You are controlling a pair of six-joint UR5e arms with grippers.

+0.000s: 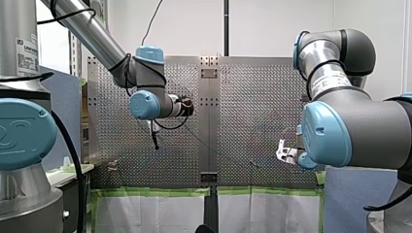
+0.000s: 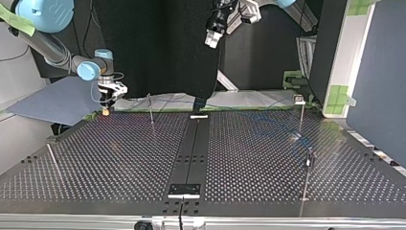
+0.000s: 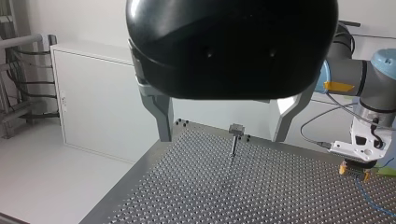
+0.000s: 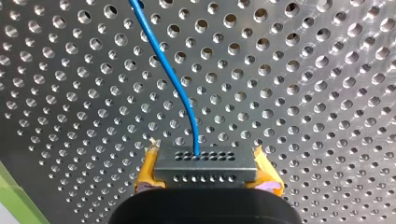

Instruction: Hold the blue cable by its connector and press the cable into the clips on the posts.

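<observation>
My right gripper (image 4: 205, 173) is shut with its yellow pads (image 4: 148, 173) on the grey connector (image 4: 205, 163), low over the perforated table (image 4: 303, 93). The blue cable (image 4: 173, 81) runs out of the connector and away across the holes. In the top view this gripper (image 2: 105, 110) hangs at the table's far edge on the left, and faint blue cable (image 2: 275, 124) lies on the right half. Thin posts (image 2: 151, 109) (image 2: 300, 112) (image 2: 309, 163) stand on the table. My left gripper (image 3: 220, 137) is open and empty, high above the table (image 2: 212, 40), with a clip-topped post (image 3: 234, 140) ahead of it.
A black strip (image 2: 191, 148) runs down the table's middle. A blue-grey sheet (image 2: 48, 103) lies off the far left corner in the top view, and another thin post (image 2: 53, 163) stands near the left edge. Green tape (image 1: 150, 192) lines the table's edge. A white cabinet (image 3: 93, 107) stands beyond the table.
</observation>
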